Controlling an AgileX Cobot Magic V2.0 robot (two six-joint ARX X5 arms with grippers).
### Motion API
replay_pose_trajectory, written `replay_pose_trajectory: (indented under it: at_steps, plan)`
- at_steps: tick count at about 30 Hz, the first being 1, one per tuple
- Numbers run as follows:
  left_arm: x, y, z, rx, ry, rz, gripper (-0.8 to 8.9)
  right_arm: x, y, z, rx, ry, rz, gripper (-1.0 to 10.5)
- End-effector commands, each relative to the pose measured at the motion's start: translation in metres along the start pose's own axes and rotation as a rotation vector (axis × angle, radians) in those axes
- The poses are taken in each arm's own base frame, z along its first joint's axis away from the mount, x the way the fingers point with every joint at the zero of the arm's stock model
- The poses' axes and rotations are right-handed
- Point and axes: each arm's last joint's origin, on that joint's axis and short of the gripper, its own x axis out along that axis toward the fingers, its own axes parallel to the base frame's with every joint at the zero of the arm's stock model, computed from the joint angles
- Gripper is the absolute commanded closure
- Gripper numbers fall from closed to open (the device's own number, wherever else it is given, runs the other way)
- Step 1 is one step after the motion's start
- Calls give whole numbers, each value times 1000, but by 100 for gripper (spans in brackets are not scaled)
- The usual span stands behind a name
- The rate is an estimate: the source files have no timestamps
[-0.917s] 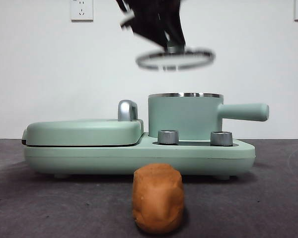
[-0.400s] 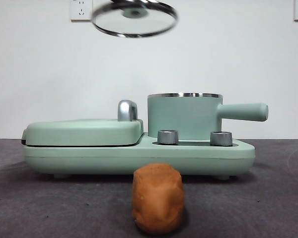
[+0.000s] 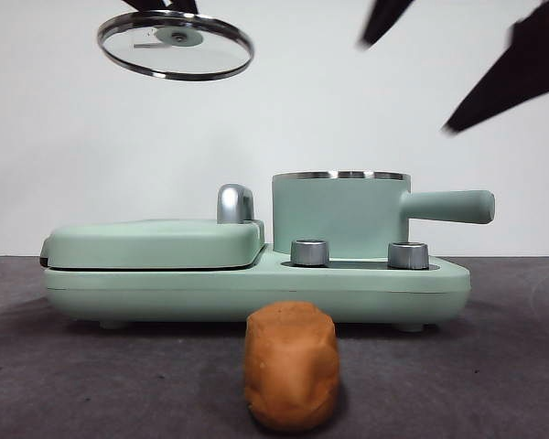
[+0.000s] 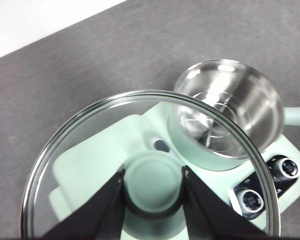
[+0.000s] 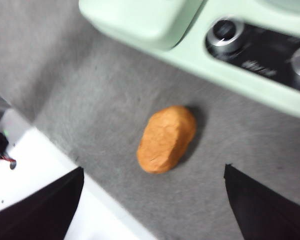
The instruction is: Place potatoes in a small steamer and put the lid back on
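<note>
The potato (image 3: 291,366) is an orange-brown lump lying on the grey table in front of the appliance; it also shows in the right wrist view (image 5: 166,137). The small steamer (image 3: 339,215) stands open on the right of the base, its steel inside empty (image 4: 230,107). My left gripper (image 4: 153,175) is shut on the mint-green knob of the glass lid (image 4: 90,150) and holds the lid (image 3: 176,46) high at the upper left, over the griddle. My right gripper (image 5: 154,167) is open above the potato, apart from it, and shows as black fingers (image 3: 512,73) at the upper right.
The mint-green base (image 3: 256,288) carries a closed flat griddle cover (image 3: 156,242) on the left and two steel dials (image 3: 310,252) in front of the pot. The pot's handle (image 3: 453,207) sticks out to the right. A white table edge (image 5: 30,165) lies near the potato.
The lid, lifted off above the pot a second ago, has moved left and now hangs over the griddle. The right gripper has come into view at the upper right.
</note>
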Motion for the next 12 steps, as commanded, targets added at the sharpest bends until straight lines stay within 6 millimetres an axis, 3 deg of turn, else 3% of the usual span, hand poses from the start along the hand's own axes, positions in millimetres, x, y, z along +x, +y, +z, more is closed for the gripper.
replay_pose_trajectory:
  at_steps: [1, 12]
  plan:
    - [-6, 4, 7, 8, -49, 11, 768, 23, 11, 4, 29, 56, -24, 499]
    - [-9, 24, 2, -26, -34, 57, 769, 102, 20, -3, 16, 221, -131, 499]
